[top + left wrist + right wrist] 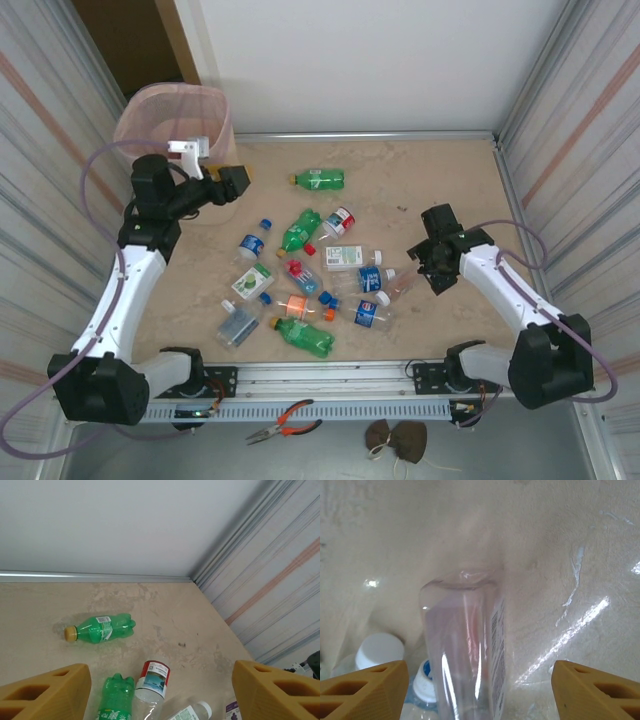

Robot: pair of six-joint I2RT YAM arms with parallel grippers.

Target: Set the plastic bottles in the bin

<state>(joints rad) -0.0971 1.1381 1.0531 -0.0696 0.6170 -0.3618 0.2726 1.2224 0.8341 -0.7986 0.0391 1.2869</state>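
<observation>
**GRIPPER STATUS: BOTH OPEN, NOTHING GRIPPED**

The left gripper [238, 181] is being held just beside the bin [140, 110], which is standing at the far left. Its jaws are being held wide, with nothing between them. The right gripper [425, 268] is being held low over a clear bottle [465, 645], which is being straddled by wide-set fingers without visible contact. The other bottles [304, 336] are lying mid-table [440, 180].
</observation>
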